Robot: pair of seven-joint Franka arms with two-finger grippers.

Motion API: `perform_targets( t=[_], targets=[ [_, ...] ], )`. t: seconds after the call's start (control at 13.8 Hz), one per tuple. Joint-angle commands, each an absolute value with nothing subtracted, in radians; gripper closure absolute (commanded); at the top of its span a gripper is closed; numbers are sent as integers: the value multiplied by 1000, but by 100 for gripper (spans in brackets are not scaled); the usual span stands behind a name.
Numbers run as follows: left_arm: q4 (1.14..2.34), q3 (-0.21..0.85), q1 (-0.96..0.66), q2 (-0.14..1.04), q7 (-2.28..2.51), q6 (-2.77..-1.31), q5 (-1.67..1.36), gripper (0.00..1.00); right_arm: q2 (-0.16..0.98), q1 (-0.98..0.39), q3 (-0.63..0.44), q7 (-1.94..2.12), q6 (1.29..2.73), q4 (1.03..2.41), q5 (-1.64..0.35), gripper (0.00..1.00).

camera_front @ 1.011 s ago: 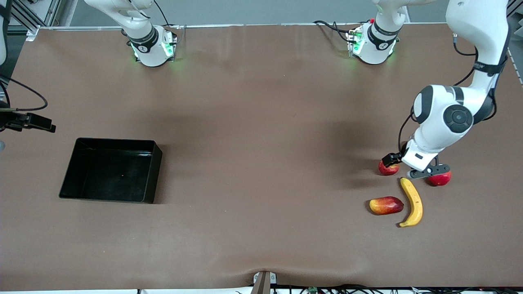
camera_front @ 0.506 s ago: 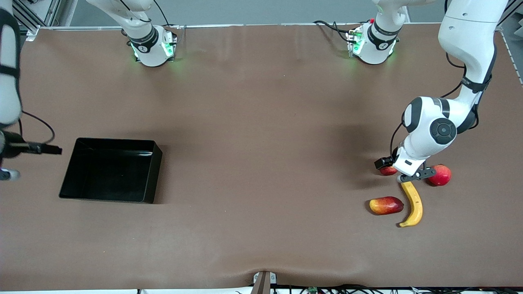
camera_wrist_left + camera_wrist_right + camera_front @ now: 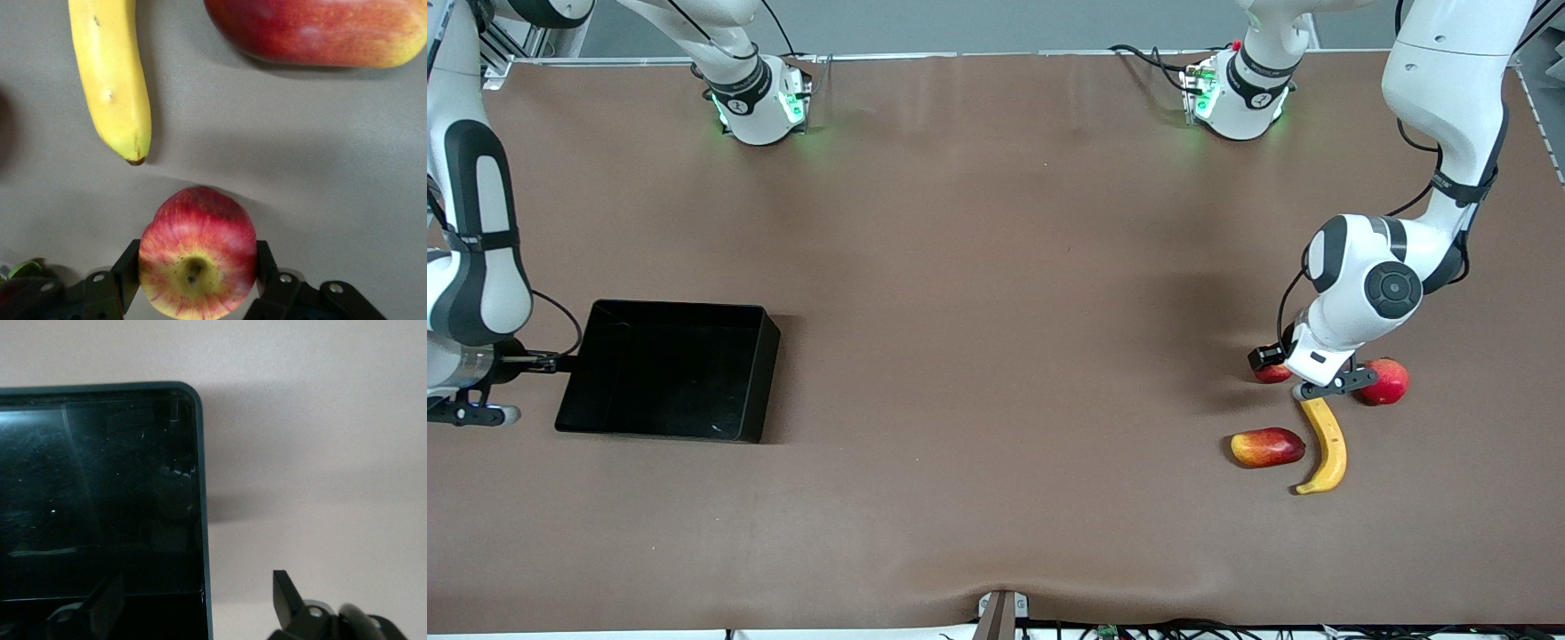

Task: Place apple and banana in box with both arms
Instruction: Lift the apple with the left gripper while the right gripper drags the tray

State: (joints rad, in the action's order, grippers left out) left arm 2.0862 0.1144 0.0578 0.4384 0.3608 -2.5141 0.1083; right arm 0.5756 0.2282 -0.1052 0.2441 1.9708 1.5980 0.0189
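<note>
The apple [image 3: 1270, 374] sits on the table at the left arm's end, mostly hidden under my left gripper [image 3: 1296, 379]. In the left wrist view the apple [image 3: 197, 263] fills the gap between the two fingers [image 3: 128, 270], which press on both its sides: my left gripper [image 3: 198, 259] is shut on it. The banana [image 3: 1323, 443] lies just nearer the front camera and also shows in the left wrist view [image 3: 110, 73]. The black box [image 3: 665, 369] is at the right arm's end. My right gripper [image 3: 511, 388] is open, its fingers straddling the box's end wall [image 3: 202, 520].
A red-pink round fruit [image 3: 1385, 382] lies beside my left gripper. An oblong red-and-yellow fruit [image 3: 1267, 447] lies beside the banana and shows in the left wrist view [image 3: 313, 30]. The box holds nothing that I can see.
My right arm has swung in and brought its gripper down to the box's end wall. My left gripper came down onto the apple and has just closed on it.
</note>
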Motion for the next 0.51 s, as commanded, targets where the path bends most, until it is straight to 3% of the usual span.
perform_targets(
  t=[0.0, 0.14, 0.36, 0.43],
  targets=[
    [2083, 118, 74, 399, 376, -2508, 117, 100, 597, 273, -89, 346, 2018, 1612, 17, 42],
    [2079, 126, 92, 327, 368, -2415, 118, 100, 621, 299, -87, 414, 2071, 1617, 17, 60],
    [2063, 138, 87, 270, 379, -2356, 114, 100, 615, 295, -87, 411, 2074, 1652, 3, 100],
    [2056, 159, 90, 258, 400, -2343, 106, 100, 614, 295, -87, 411, 2072, 1652, -3, 100]
  ],
)
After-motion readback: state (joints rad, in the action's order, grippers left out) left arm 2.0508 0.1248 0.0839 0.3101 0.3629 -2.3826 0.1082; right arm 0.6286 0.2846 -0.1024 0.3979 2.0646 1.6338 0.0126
